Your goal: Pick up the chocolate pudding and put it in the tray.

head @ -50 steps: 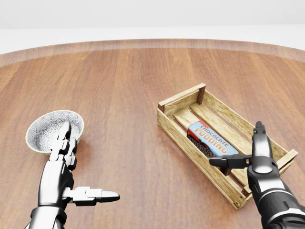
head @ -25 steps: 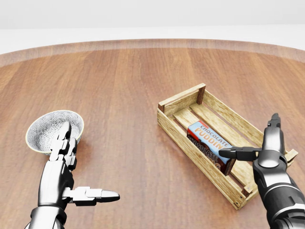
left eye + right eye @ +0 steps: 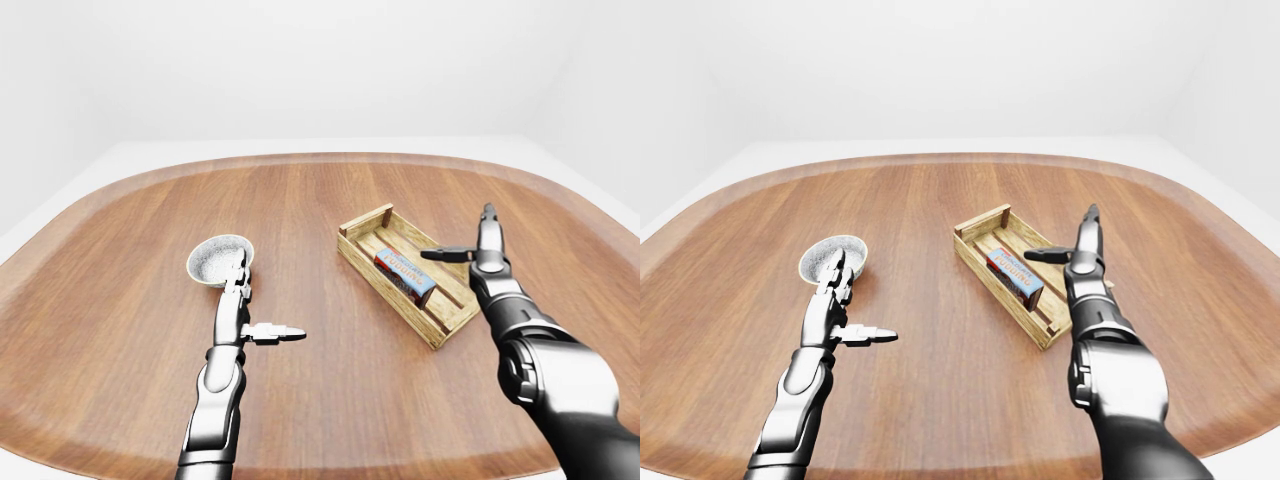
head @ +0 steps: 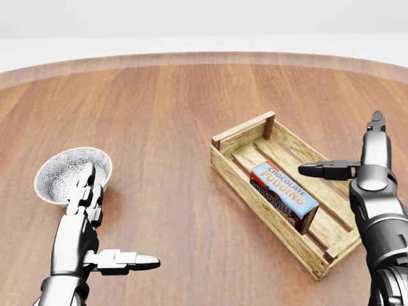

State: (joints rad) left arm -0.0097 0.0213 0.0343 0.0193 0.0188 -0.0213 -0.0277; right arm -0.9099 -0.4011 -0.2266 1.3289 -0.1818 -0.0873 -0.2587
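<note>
Blue-topped chocolate pudding (image 4: 284,194) box lies in tray (image 4: 241,136).

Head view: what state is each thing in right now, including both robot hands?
chocolate pudding: lying inside the tray, released.
tray: upright on the table, holding the pudding.
bowl: upright, nothing visible inside.
left robot hand: open, holding nothing.
right robot hand: open, above the tray.

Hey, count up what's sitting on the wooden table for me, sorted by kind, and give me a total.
Wooden crates: 1, the slatted tray
Boxes: 1, the chocolate pudding, lying inside the tray
Bowls: 1, the patterned white bowl by the left hand
Total: 3 things on the table
</note>
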